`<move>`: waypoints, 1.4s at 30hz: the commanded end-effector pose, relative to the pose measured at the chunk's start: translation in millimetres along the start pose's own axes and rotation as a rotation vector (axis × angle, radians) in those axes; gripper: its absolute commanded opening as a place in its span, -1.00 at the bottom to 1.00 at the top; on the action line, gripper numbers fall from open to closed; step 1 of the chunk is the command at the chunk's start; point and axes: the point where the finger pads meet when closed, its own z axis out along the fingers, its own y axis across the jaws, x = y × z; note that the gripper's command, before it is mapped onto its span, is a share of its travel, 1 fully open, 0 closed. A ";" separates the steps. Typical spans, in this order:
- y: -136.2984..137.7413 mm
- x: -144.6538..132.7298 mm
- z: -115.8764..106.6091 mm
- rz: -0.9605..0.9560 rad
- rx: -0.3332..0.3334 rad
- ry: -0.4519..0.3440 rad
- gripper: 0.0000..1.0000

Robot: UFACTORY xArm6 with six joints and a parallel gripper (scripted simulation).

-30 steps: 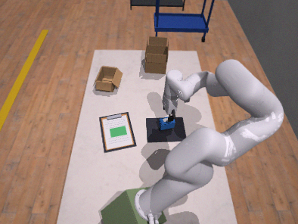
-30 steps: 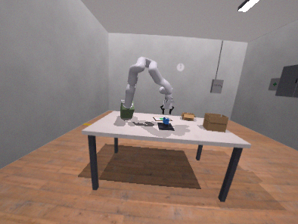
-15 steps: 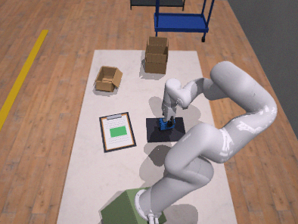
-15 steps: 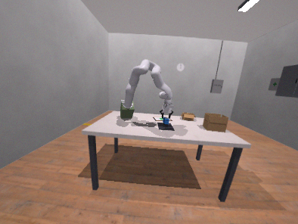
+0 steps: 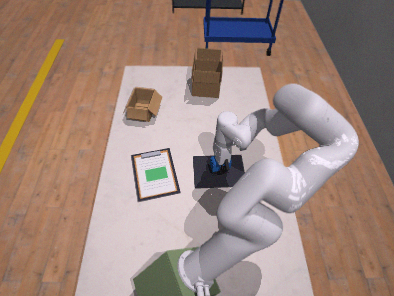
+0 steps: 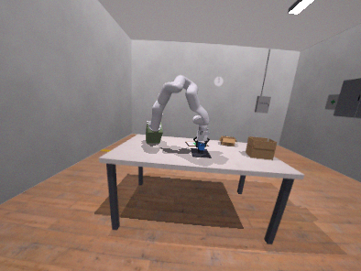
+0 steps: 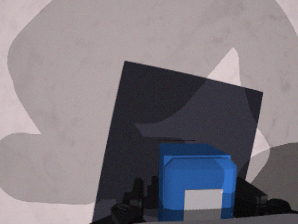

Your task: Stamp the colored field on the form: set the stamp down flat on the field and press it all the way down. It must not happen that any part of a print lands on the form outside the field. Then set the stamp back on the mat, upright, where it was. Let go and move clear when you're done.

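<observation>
The blue stamp (image 5: pixel 216 164) stands on the dark mat (image 5: pixel 219 171) in the middle of the table. My gripper (image 5: pixel 218 165) is lowered straight over it, fingers open on either side of the stamp and not closed on it. In the wrist view the stamp (image 7: pixel 194 180) shows close up with a white patch on top, between the dark fingers, on the mat (image 7: pixel 180 132). The form on its clipboard (image 5: pixel 155 173) lies to the left of the mat, with the green field (image 5: pixel 156 173) in its middle. In the exterior view the gripper (image 6: pixel 201 145) is down at the mat.
An open cardboard box (image 5: pixel 142 104) lies at the back left of the table and a taller box (image 5: pixel 207 73) at the back. The arm's green base (image 5: pixel 170 277) is at the front edge. A blue cart (image 5: pixel 240 25) stands beyond the table.
</observation>
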 end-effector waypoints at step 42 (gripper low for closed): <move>-1.6 0.6 0.7 0.001 0.004 0.001 -0.46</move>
